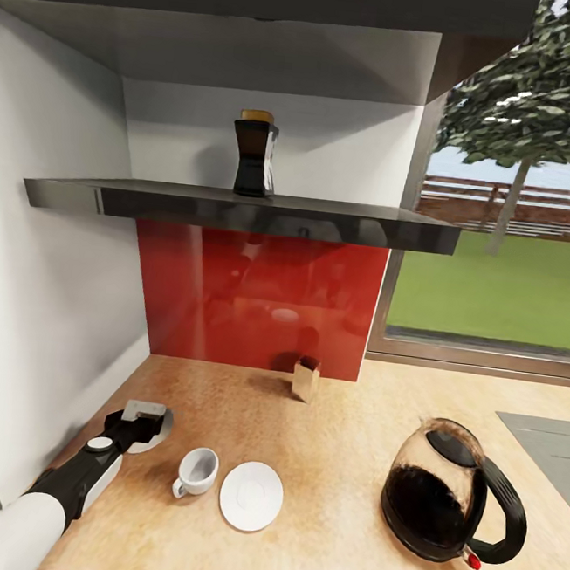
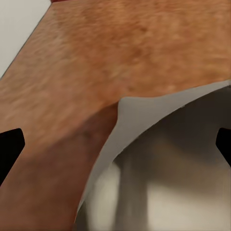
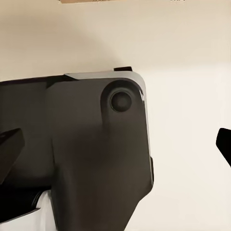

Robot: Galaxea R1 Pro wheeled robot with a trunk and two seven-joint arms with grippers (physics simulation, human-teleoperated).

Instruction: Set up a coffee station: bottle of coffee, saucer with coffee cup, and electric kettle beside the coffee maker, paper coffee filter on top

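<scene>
The electric kettle (image 1: 452, 493) stands upright, handle toward the window; the left gripper (image 1: 146, 421), jaws wide, hovers over the countertop (image 1: 342, 414).

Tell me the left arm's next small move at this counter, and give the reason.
Probably lift the left end effector slightly and shift it toward the coffee cup, since the cup stands on the countertop beside the saucer, not on it. The end effector hangs low at the counter's left end, over a pale curved object I cannot identify, fingers apart in the left wrist view.
</scene>
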